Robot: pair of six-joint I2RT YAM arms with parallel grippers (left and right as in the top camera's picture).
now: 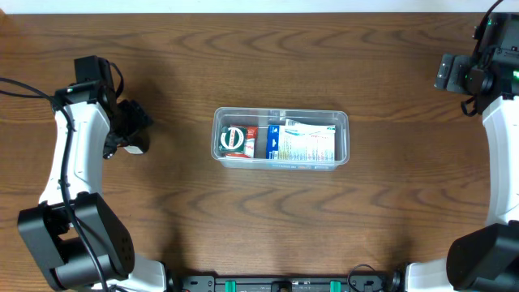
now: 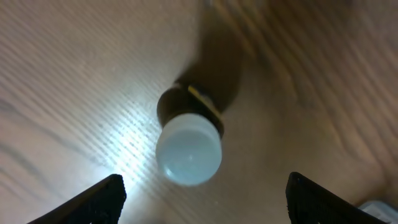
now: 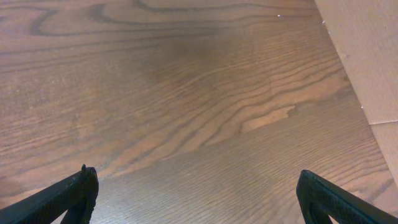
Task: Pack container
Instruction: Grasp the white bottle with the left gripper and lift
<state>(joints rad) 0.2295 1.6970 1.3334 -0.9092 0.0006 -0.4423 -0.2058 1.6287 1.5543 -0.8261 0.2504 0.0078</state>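
Note:
The clear container [image 1: 344, 120] stands at the middle of the wooden table. It holds a round green-and-white item [image 1: 235, 138], a red item and a blue-and-white packet [image 1: 302, 143]. My left gripper [image 2: 205, 196] is open at the table's left, right above a small dark bottle with a white cap [image 2: 188, 149] that stands between and just beyond its fingers; in the overhead view the bottle [image 1: 135, 149] is mostly hidden under the gripper [image 1: 130, 134]. My right gripper [image 3: 199, 196] is open and empty at the far right, also seen in the overhead view [image 1: 458, 73].
A light brown board [image 3: 367, 56] lies past the table's edge in the right wrist view. The container's corner [image 2: 380, 208] shows at the lower right of the left wrist view.

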